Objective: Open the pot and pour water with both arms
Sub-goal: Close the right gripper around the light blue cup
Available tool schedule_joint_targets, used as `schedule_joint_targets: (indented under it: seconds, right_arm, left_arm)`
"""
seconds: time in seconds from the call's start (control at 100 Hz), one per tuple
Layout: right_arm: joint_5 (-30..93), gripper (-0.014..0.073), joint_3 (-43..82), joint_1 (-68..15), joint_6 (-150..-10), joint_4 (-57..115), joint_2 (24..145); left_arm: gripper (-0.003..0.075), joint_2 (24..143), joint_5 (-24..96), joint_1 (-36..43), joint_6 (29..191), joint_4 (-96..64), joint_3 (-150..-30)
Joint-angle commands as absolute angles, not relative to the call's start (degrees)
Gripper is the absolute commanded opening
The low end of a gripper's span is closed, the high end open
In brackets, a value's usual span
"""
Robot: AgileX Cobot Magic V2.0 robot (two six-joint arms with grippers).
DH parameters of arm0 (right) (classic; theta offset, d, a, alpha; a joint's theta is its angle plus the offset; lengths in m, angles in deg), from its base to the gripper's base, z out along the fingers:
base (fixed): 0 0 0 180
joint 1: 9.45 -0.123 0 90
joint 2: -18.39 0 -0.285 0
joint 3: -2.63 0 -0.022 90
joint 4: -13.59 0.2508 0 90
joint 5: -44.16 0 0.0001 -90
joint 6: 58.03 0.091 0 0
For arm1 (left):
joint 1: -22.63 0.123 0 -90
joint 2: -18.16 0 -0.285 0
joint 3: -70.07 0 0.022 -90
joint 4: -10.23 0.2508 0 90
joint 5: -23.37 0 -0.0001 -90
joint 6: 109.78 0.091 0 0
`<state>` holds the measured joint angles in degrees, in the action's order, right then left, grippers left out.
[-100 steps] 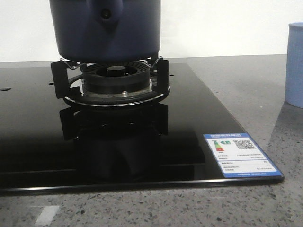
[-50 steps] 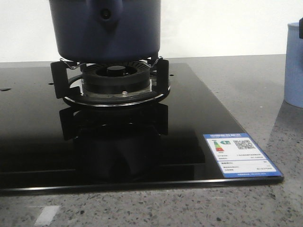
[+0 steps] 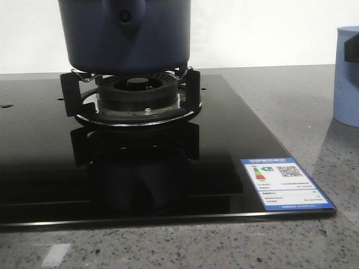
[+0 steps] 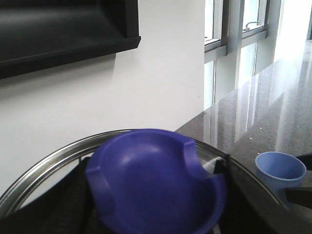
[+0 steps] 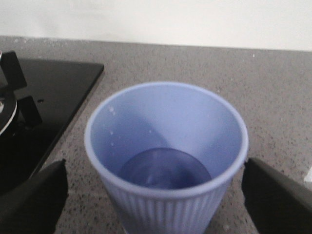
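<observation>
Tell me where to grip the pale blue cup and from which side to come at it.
Grip the cup across its ribbed outer wall, just below the rim, coming in level from the side. It stands upright with its mouth open and what looks like water inside, so a side hold keeps it level. In the right wrist view the right gripper's fingers already sit on either side, not visibly touching.

The pot [image 3: 124, 35] at the upper left of the front view has matt dark navy sides. Below it, the hob [image 3: 45, 162] is glossy black glass, mirror-smooth, bearing a printed paper label [image 3: 284, 184]. The counter [image 3: 291, 101] looks like speckled grey stone, polished. The cup [image 5: 165, 156] is pale blue with a matt, ribbed wall. The lid [image 4: 156, 180] shows a shiny metal rim and a smooth plastic-looking blue knob.
</observation>
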<state>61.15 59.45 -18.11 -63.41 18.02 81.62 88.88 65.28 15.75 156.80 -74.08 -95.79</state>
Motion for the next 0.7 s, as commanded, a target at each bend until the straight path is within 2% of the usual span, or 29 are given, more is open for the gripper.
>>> schedule_joint_targets:
  seconds: [0.0,0.37,0.69]
  right_arm:
    - [69.45,0.0654,57.78,-17.69,-63.48,18.17,82.65]
    - [86.13,0.0654,57.78,-17.69,-63.48,18.17,93.37]
    - [82.25,0.0652,57.78,-17.69,-63.37,18.17,95.03]
  left_arm:
    - [0.0296,87.34,64.68,15.38,156.36,-78.96,-97.50]
    - [0.0296,87.34,64.68,15.38,156.36,-78.96,-97.50]
    - [0.0296,87.34,64.68,15.38,156.36,-78.96,-97.50]
